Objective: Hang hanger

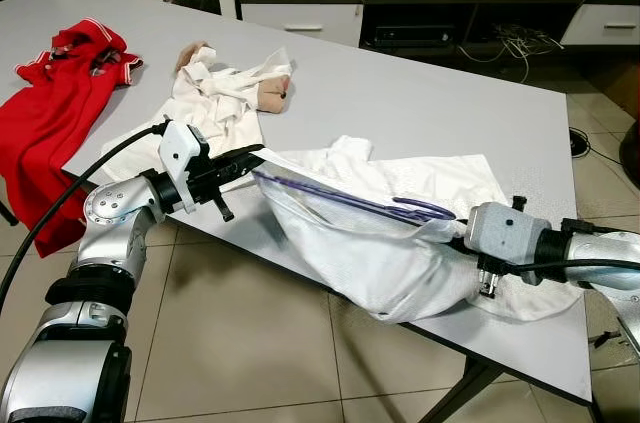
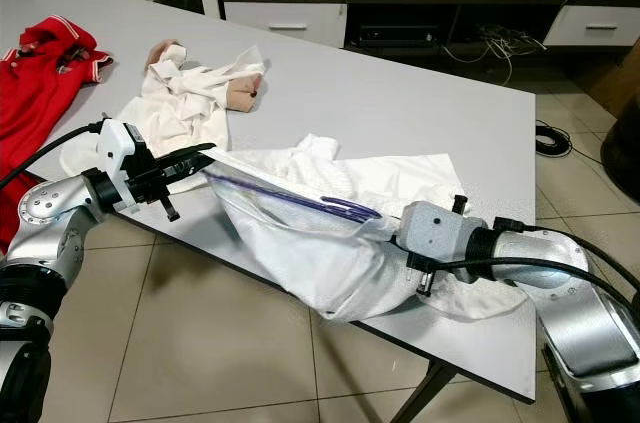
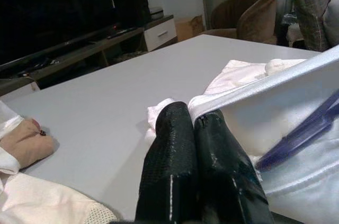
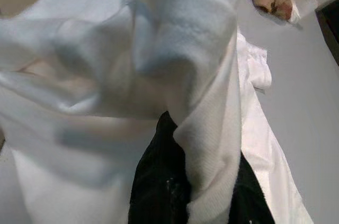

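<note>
A: At frame centre, over the counter (image 1: 420, 103) edge: purple hanger (image 1: 350, 201) lies inside the white shirt (image 1: 380, 243). Left gripper (image 1: 248, 155) pinches one hem corner shut; right gripper (image 1: 455, 233) is closed on bunched cloth.

B: Handling?

A: Likely light, rigid, thin plastic; the cloth is limp and slips. Best hold probably the hook. Red garment (image 1: 55, 103) upper left, another white garment (image 1: 215, 93) behind. The draped shirt itself obstructs.

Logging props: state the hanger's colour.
Purple hanger; clearest in the left eye view.
</note>
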{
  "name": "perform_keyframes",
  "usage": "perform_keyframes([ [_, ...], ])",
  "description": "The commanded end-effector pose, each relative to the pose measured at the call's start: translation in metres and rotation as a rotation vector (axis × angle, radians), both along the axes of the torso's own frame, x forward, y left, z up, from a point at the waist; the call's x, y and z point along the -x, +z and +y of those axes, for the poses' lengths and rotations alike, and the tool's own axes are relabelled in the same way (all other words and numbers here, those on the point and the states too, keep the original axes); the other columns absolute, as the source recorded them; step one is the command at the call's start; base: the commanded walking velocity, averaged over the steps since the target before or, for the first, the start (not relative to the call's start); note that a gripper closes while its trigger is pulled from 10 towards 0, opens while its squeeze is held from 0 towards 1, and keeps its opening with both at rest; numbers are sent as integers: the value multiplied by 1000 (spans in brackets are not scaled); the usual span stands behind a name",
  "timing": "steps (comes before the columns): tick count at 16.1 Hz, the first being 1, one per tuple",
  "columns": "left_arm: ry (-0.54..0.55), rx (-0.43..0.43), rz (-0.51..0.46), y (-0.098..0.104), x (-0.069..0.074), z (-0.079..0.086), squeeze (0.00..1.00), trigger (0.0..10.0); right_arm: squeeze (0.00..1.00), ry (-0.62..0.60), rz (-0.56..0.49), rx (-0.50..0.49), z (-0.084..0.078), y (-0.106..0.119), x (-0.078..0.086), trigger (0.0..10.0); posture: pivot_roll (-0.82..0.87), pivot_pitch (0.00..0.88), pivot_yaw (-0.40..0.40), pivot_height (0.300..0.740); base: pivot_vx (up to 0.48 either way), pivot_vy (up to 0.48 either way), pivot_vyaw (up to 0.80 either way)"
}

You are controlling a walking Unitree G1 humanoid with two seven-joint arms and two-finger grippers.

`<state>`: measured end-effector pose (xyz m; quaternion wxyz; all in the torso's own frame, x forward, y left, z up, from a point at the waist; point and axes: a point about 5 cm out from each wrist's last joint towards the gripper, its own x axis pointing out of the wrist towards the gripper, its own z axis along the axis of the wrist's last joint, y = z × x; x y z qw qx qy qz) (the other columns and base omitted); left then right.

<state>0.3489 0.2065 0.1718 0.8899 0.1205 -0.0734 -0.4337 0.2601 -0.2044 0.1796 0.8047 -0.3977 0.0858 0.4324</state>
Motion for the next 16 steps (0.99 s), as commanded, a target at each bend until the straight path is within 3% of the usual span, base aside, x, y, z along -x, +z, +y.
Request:
perform_keyframes([
  [1,13,-4,-22,5,1,4,0,0,0,-29,2,68,-8,1,0,0,1,51,6,740,0,0,0],
  [4,9,-3,-28,6,0,3,0,0,0,-76,-6,114,-9,1,-4,0,2,50,4,740,0,0,0],
  [6,-23,-6,-35,7,1,-4,0,0,0,-120,-21,93,0,7,-9,0,4,51,4,740,0,0,0],
  [9,-60,-10,-40,8,2,-11,0,0,0,-161,-24,95,1,7,-13,0,3,49,5,740,0,0,0],
  [14,-56,-38,-7,2,5,-5,0,0,0,-255,60,32,-16,0,-9,0,3,50,10,740,0,0,0],
  [16,-46,-42,2,0,6,-1,0,0,0,-269,66,58,-24,-1,-7,0,4,51,11,740,0,0,0],
])
